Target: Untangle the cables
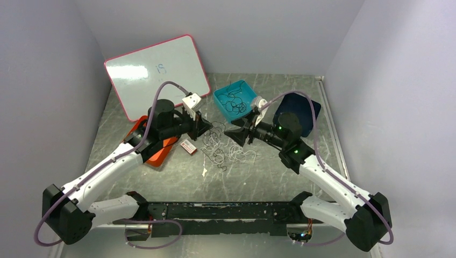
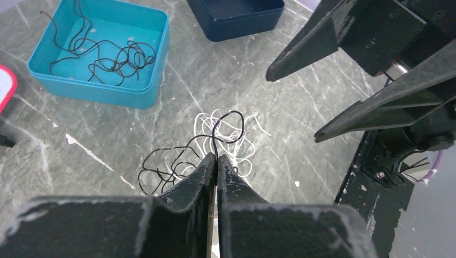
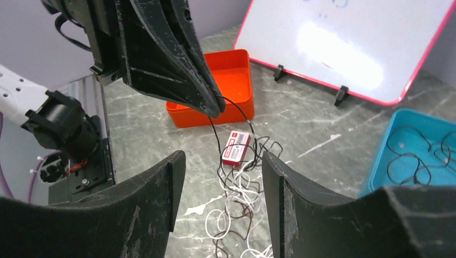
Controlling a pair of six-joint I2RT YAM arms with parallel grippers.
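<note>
Claw left [image 2: 216, 157] clamped on black cable [image 2: 214, 141], raised | claw right [image 3: 222, 156] level, parted, empty

Cables [image 1: 220, 146]: thin white & black strands, loose tangle mid table [image 1: 177, 177]. One black strand [image 2: 235, 112] rises off the heap, pinched in left gripper [image 2: 216, 158] tips. More black ones [image 2: 110, 56] coiled loosely inside teal tray [image 2: 97, 92].

Black and white cables [image 1: 218, 144] on a grey, white-veined worktop [image 1: 258, 177].
A teal tray [image 2: 97, 91], a navy tray [image 2: 236, 24], an orange tray [image 3: 204, 115]; a pink-rimmed white whiteboard [image 1: 156, 70]; a red-and-white box [image 3: 236, 146].
</note>
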